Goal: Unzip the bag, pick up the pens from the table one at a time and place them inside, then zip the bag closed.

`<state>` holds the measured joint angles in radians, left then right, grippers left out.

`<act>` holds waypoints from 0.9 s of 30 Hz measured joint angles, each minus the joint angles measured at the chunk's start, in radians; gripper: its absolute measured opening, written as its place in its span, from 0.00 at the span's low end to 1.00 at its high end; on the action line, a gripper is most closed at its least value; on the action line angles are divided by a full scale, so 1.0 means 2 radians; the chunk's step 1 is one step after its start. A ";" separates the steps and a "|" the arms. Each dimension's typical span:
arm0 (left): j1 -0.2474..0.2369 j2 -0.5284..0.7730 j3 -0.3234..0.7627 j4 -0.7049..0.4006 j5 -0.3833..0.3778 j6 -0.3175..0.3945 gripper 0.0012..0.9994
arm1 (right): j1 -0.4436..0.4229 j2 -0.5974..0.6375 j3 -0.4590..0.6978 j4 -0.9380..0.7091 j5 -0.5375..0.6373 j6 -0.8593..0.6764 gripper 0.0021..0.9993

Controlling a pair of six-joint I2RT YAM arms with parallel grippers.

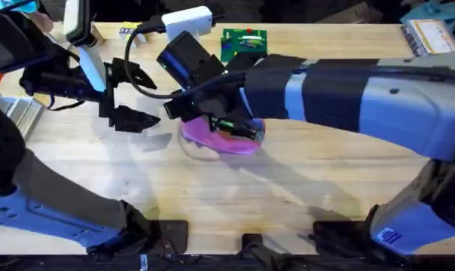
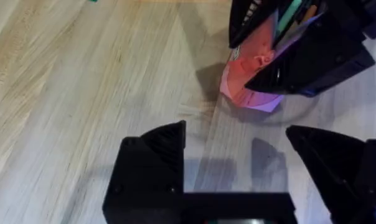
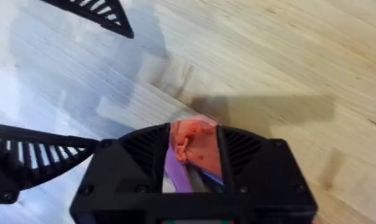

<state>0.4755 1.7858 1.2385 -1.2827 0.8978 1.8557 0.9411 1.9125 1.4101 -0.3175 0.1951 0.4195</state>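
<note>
Hovering just left of the bag (image 1: 221,138), the left hand (image 1: 134,98) has its two black fingers (image 2: 157,152) spread wide, and they hold nothing and touch nothing; bare desk (image 1: 99,165) lies under them. The bag rests on the desk near its middle, pink and a little crumpled. The right hand (image 1: 212,113) reaches across from the right side and is closing on the left end of the bag; in the right wrist view the pink fabric (image 3: 194,146) is between its fingers. A green pen (image 1: 239,128) lies at the top of the bag, under the right arm. A small green board (image 1: 243,42) sits well behind the bag.
</note>
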 joint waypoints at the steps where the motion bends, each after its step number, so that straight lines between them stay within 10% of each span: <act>1: 0.000 0.000 0.000 0.000 0.000 0.000 0.99 | 0.001 0.000 0.000 0.001 0.000 0.000 0.45; 17: 0.000 0.000 0.000 0.000 0.000 0.000 0.99 | 0.004 0.000 0.019 0.001 0.000 -0.004 0.20; 27: 0.000 0.000 0.000 0.000 0.000 0.000 0.99 | 0.004 0.000 0.020 -0.024 0.000 -0.008 0.34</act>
<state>0.4755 1.7859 1.2385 -1.2831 0.8978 1.8557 0.9489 1.9125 1.4506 -0.3664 0.1951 0.4026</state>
